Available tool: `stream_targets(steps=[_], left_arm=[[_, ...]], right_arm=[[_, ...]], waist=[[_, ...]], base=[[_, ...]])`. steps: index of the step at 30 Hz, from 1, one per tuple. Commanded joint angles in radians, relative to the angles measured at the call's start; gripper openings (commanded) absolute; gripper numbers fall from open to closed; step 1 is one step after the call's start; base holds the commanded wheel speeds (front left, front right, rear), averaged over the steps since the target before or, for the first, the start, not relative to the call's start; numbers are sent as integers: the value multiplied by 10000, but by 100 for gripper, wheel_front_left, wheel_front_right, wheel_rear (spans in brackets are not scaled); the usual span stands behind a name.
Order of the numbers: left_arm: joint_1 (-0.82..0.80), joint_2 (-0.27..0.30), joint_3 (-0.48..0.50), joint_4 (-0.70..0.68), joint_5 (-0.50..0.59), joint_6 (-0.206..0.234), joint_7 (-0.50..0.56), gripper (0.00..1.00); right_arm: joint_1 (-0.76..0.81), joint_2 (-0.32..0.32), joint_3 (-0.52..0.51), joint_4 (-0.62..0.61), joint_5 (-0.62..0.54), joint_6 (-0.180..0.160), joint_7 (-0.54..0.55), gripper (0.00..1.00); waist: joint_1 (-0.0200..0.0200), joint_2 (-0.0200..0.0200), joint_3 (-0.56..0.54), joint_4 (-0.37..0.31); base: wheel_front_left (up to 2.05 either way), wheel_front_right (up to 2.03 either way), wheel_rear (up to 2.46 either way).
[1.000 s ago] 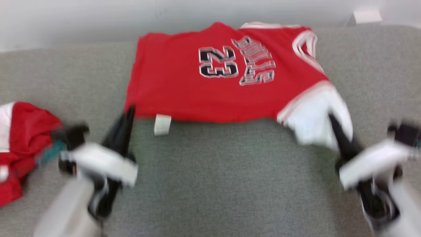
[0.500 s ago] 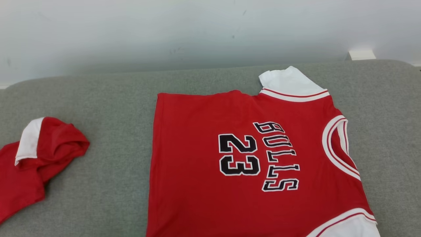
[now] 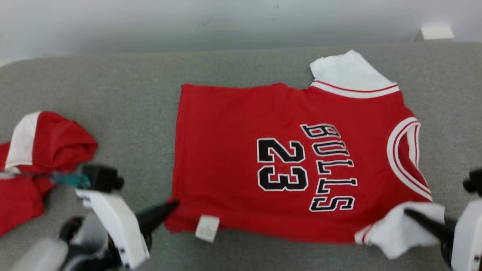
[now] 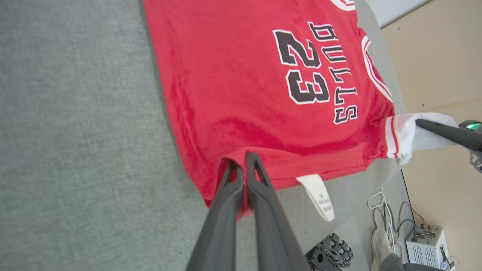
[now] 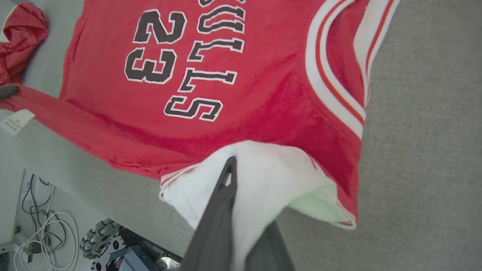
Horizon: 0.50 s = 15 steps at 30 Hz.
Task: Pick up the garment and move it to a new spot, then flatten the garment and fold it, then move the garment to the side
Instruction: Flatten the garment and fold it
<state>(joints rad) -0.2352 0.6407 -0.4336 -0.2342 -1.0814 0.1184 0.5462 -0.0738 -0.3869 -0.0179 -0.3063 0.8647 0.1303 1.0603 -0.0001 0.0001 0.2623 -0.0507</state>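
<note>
As the jersey (image 3: 286,158) lies spread ahead, my left gripper (image 3: 172,205) pinches its near-left corner. My right gripper (image 3: 409,213) pinches its near-right white sleeve.

Head view: high, facing forward and down over the grey table (image 3: 113,94) to its far edge. Left wrist view: low, close on the garment (image 4: 233,94) at its near-left corner. Right wrist view: close on its near-right sleeve. All three share the printed front.

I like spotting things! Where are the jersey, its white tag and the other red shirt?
jersey (image 3: 218,143): head view, bare red cloth beside the 23.
white tag (image 3: 206,227): head view, the tag's middle.
other red shirt (image 3: 56,145): head view, bunched red part.
</note>
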Motion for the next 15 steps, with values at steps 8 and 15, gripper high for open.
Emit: stream_targets(steps=[8, 15], left_arm=[[-2662, -450, 16, 1277, 274, 357, 744, 0], [-3266, -1376, 31, 2448, 437, 213, -273, 100]], right_arm=[[-3045, 945, 17, 520, -1917, 5, 1523, 0], [-3721, 1086, 250, 1159, -3236, 5, 218, 100]], waist=[[1, -1, 1490, 330], [1, -1, 1601, 313]], base=[[0, 0, 0], [0, 0, 0]])
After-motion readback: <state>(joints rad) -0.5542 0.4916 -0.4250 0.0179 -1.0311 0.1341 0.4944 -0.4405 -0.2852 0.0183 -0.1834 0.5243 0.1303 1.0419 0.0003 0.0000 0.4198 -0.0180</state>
